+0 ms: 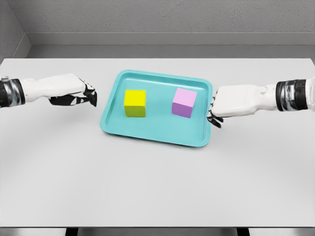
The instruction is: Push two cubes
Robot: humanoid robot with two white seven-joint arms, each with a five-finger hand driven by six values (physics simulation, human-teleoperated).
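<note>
Main risk, as judged: the right hand (222,105) sits against the 3 o'clock rim of the tray (156,132), so a sweep inward could shove the whole tray across the table (157,187) rather than the pink cube (184,103); it would need to clear the rim first. The left hand (74,93) faces the same risk at the 9 o'clock side, where it lies apart from the tray. Left fingers (89,97) curled, holding nothing; right fingers (213,117) tucked under the palm, state cannot be told. The yellow cube (135,103) stands inside the tray toward 9 o'clock, pink toward 3 o'clock, apart, each untouched, nearer its own-side hand
</note>
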